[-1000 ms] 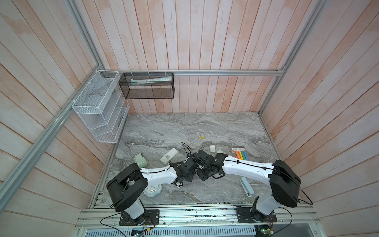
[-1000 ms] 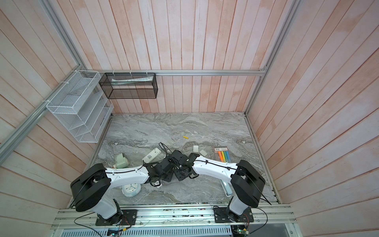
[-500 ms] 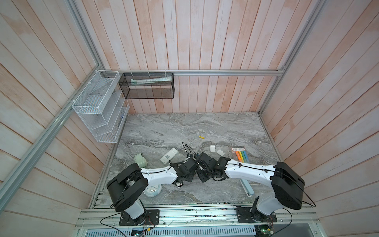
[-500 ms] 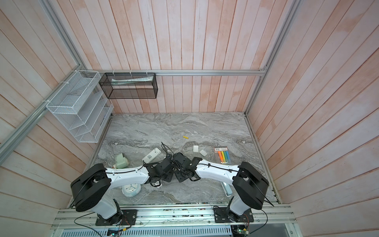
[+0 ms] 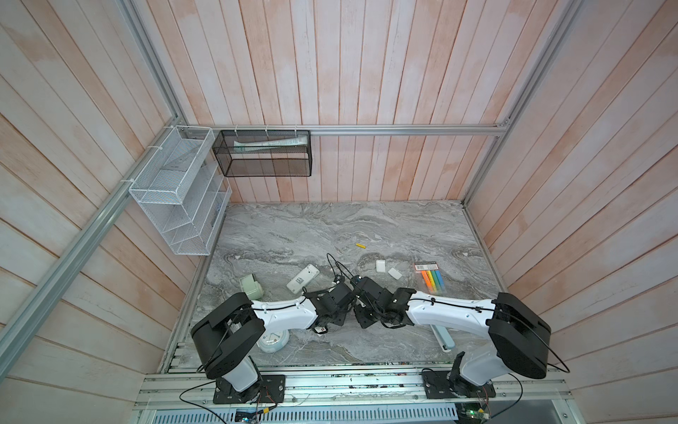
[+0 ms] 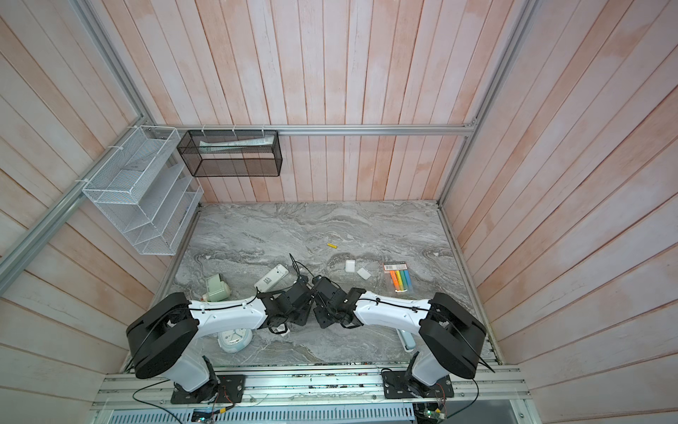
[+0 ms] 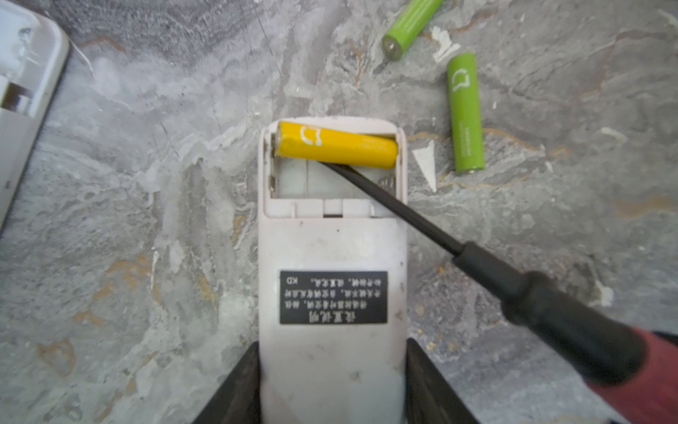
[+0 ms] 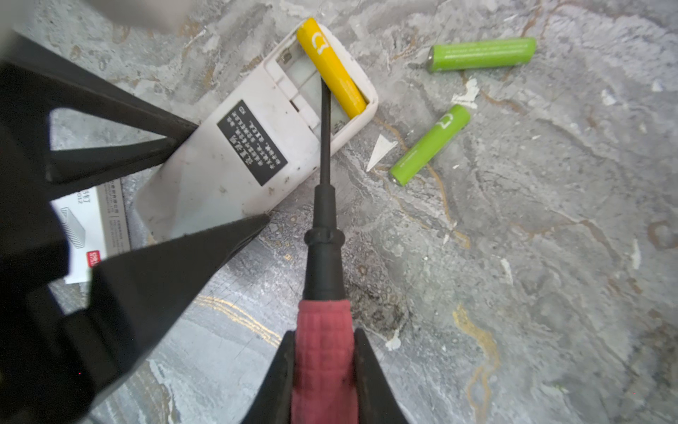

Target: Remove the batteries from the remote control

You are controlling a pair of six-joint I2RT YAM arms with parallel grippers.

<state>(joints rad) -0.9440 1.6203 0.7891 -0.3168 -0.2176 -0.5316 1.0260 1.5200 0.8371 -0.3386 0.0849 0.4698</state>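
The grey marble table (image 5: pixel 330 227) carries the work. Well apart from the held remote control (image 7: pixel 332 238), two containers hang on the walls. One is a white wire rack (image 5: pixel 176 194); its contents cannot be made out. The other is a black mesh basket (image 5: pixel 264 165) with one pale tube (image 5: pixel 271 144) lying in it.

There are two remotes. The held one lies back-up on the marble, with the left gripper (image 7: pixel 332 343) clamped across its lower end. A second remote (image 5: pixel 303 279) rests near it, untouched.

The right gripper (image 8: pixel 323 332) is closed on the red handle of one screwdriver (image 8: pixel 324 235). The screwdriver's dark shaft reaches into the held remote's open battery compartment (image 7: pixel 293 180).

That compartment holds one yellow battery (image 7: pixel 335 145), lying slightly askew in the slot at the remote's end. The screwdriver tip sits against its underside.

Four batteries show in all. Besides the one in the compartment, a first green battery (image 7: pixel 465 113) lies on the marble just beside the remote's open end. A second green battery (image 7: pixel 409 25) lies a little beyond that. A loose yellow battery (image 5: pixel 360 245) lies well apart, farther back on the table.

Two small white covers (image 5: pixel 381 265) rest near each other, to the right of that battery and the remote.
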